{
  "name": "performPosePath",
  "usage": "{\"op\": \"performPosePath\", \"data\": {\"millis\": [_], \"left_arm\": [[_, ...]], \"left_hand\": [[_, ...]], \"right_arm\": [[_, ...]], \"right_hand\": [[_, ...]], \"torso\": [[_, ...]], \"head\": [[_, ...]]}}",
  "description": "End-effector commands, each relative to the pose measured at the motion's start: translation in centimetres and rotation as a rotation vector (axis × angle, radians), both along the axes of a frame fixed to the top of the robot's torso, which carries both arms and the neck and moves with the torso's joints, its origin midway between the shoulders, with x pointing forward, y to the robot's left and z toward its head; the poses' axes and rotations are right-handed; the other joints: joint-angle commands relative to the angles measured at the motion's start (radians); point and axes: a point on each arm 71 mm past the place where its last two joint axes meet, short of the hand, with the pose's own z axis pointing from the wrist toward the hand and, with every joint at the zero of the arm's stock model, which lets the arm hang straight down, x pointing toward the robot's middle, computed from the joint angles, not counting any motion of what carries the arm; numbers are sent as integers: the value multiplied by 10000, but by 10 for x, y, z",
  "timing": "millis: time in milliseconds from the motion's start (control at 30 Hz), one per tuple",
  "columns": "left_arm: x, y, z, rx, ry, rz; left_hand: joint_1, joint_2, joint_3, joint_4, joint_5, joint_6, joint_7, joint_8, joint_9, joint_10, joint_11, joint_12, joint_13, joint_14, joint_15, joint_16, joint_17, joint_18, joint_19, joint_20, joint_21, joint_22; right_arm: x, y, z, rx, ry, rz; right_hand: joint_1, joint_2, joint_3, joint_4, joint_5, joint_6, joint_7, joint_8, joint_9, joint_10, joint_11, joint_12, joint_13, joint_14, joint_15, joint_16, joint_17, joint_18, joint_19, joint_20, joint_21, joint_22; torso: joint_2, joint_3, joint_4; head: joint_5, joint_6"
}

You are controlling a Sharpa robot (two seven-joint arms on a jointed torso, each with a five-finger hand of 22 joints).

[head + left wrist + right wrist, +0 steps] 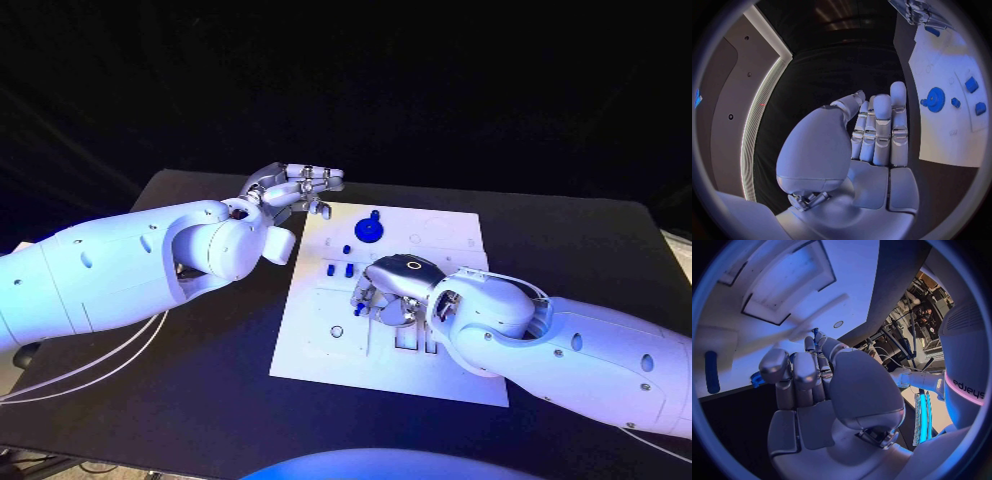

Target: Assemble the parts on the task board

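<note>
Nearest the head cam, the right hand (392, 290), silver metal w/ jointed fingers on a glossy white arm, sits low over the middle of the flat white rectangular task board (454, 235). Its fingers curl down above the board; in the right wrist view a small blue part (757, 379) peeks beside the fingertips, but whether it's actually pinched can't be told.

The left hand (293, 186) hovers at the board's 11 o'clock corner, off its edge, fingers straight and close together, holding nothing (clear in the left wrist view).

Step in hand, as a judgement: right hand is seating or picking a small piece near the board's slots; most parts look unassembled. Next move prob. needs fine alignment w/ a slot and a firm downward press.

Loose bits: a round blue toothed gear w/ a short stub (371, 229) at 12 o'clock of the right hand, hard plastic by the look; small blue pegs (339, 269) at its 10 o'clock. Board surface matte, w/ shallow rectangular recesses.
</note>
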Motion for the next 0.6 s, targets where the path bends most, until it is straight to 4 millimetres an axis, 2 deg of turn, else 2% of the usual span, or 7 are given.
{"op": "performPosePath", "data": {"millis": [33, 600], "left_arm": [[0, -2, 1, -57, -43, -73], [0, -1, 0, -69, -28, -122]], "left_hand": [[-15, 83, -6, -28, -46, -81, 18, 66, -7, -71, 7, 52, 11, -73, 19, -28, -8, 197, -2, -13, -41, -13], [-7, 83, -6, -40, -45, -87, 18, 67, -7, -79, 7, 55, 11, -88, 18, -54, -48, 197, 0, -13, -49, -20]], "right_arm": [[-2, 2, -2, -241, 39, 207], [1, 5, -10, -1056, -48, -2]], "right_hand": [[-58, 8, 56, 4, 18, -10, 62, 45, 10, -19, 79, -33, -8, 212, 39, 55, 16, -46, 54, 50, 62, 13], [-84, -16, 70, 0, 19, -17, 63, 41, 9, -30, 81, -37, -10, 209, 41, 52, 9, -44, 49, 53, 59, 7]], "torso": [[3, -8, -8], [-6, -7, 8]], "head": [[6, -6], [-5, -4]]}}
